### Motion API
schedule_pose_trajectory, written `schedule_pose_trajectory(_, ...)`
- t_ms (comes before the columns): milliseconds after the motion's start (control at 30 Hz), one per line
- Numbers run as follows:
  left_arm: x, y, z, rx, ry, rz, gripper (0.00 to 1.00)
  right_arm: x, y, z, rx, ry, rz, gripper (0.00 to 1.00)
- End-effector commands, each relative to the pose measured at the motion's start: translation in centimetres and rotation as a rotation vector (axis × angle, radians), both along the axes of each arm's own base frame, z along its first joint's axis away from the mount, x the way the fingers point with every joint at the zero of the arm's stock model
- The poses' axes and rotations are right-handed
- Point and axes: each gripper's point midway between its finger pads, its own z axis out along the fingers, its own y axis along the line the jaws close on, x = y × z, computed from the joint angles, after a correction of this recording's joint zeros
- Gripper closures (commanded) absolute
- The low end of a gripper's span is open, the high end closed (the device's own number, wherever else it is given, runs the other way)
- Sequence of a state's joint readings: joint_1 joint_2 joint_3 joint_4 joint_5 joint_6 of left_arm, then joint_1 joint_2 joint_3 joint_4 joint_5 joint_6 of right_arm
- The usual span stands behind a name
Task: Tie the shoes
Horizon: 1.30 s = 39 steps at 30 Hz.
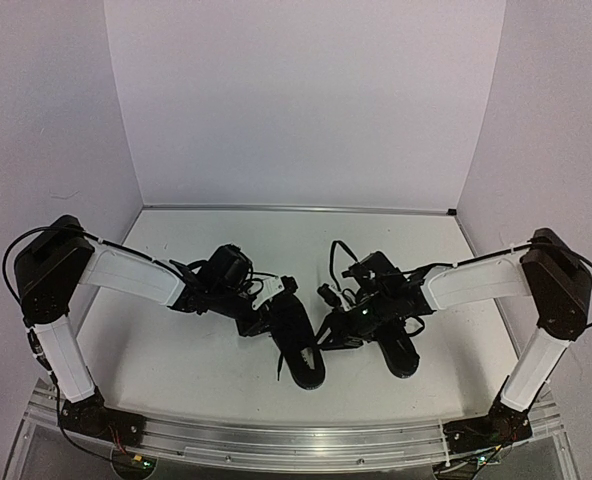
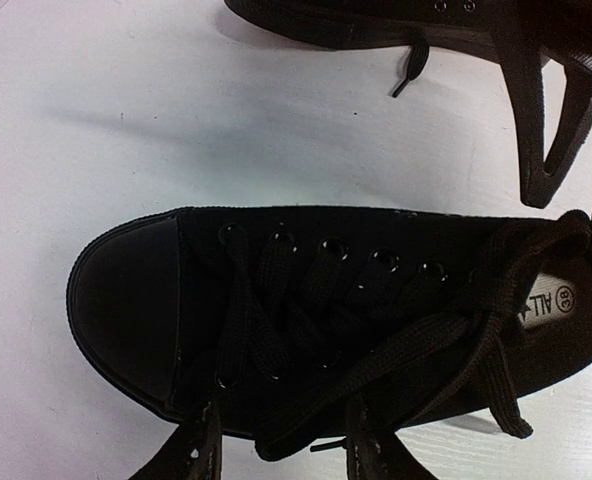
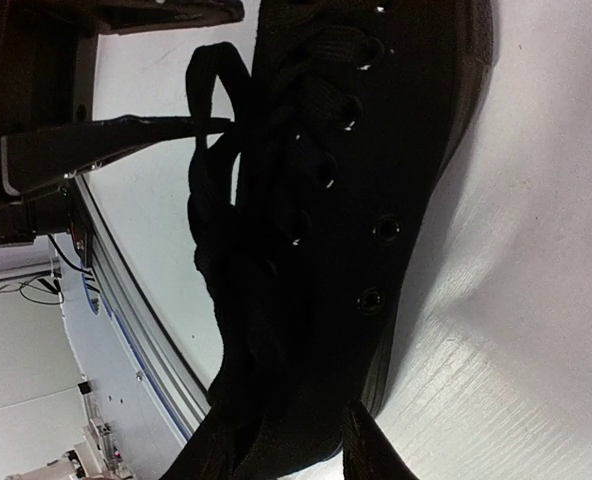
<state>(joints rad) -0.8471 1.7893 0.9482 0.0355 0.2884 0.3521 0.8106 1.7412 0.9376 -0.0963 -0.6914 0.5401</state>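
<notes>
Black canvas, black laces: both shoes sit side by side on the white desk (image 1: 196, 350), near its front edge, between the two arms. The left-hand shoe (image 1: 304, 352) is laced through its eyelets, and tied in a loose bow. Its laces (image 2: 396, 350) sprawl across the tongue and off the side, past the white label (image 2: 554, 300) inside the heel. The left end effector (image 2: 284, 455) hovers at that side with its fingers spread, a lace running between them, gripping nothing as far as I can see. The right end effector (image 1: 341, 322) is down between the shoes; whether it is clenched I cannot tell. On the right-hand shoe (image 1: 398, 350) a lace tip (image 2: 409, 68) dangles free. By my reckoning the left-hand knot is already made — the job looks well under way.
</notes>
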Motion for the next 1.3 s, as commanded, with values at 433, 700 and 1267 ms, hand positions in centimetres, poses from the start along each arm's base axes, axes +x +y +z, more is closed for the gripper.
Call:
schedule_pose_trajectory(433, 0.8, -0.9, 1.4, -0.033, -0.041, -0.018, 0.59, 1.1, 2.2, 3.1, 0.086, -0.076, 0.019, 0.56)
schedule_pose_trajectory(700, 0.6, -0.9, 1.3, -0.029, -0.041, -0.033, 0.58, 1.6, 1.9, 1.4, 0.031, -0.064, -0.013, 0.70)
schedule_pose_trajectory(1267, -0.2, -0.7, -0.4, 0.034, -0.087, -0.158, 0.57, 1.7, 1.2, 2.1, 0.021, -0.090, -0.030, 1.00)
